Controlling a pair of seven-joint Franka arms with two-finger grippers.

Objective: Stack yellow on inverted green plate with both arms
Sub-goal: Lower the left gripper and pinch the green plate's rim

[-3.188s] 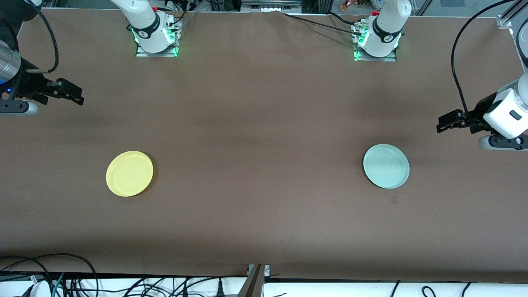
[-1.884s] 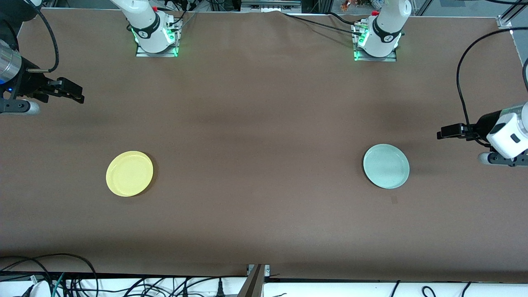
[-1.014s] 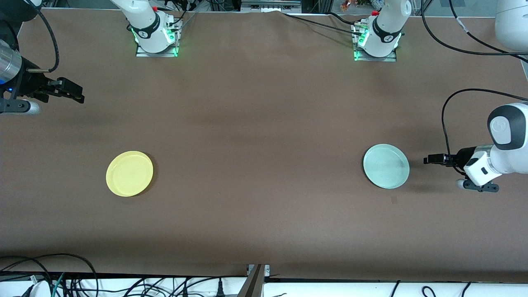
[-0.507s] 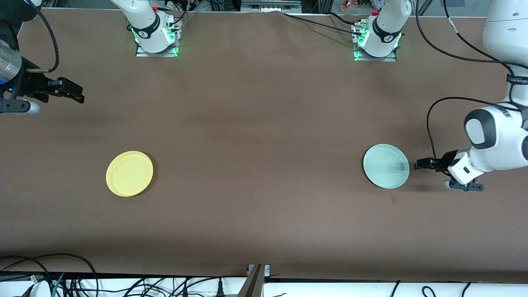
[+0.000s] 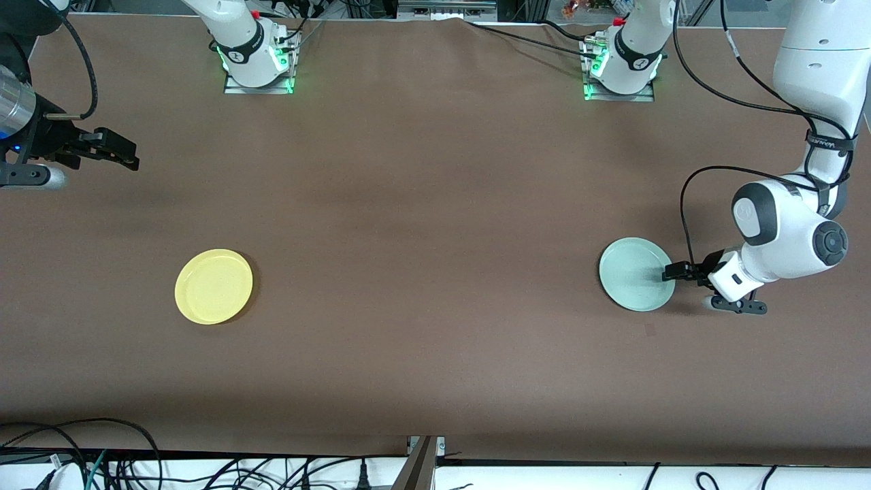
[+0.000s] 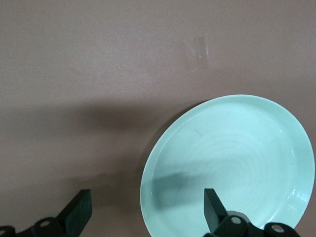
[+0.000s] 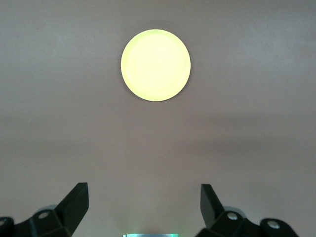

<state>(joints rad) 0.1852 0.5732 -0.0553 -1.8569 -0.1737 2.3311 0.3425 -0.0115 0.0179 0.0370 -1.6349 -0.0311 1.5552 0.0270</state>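
The pale green plate (image 5: 637, 273) lies rim up on the brown table toward the left arm's end. My left gripper (image 5: 671, 273) is open, low at the plate's rim on the side toward the left arm's end. In the left wrist view the plate (image 6: 232, 168) has its rim between the two fingers (image 6: 79, 212). The yellow plate (image 5: 214, 286) lies rim up toward the right arm's end. My right gripper (image 5: 126, 157) is open and waits high at the table's end, apart from the yellow plate (image 7: 155, 65).
The brown table (image 5: 422, 238) carries only the two plates. A small clear tape patch (image 5: 650, 330) lies nearer the camera than the green plate. Cables (image 5: 81, 463) lie along the table's near edge. The arm bases (image 5: 258, 61) stand at the back.
My left arm has swung down and in from the table's end, bringing its open gripper to the green plate's rim. The right arm and both plates have stayed put.
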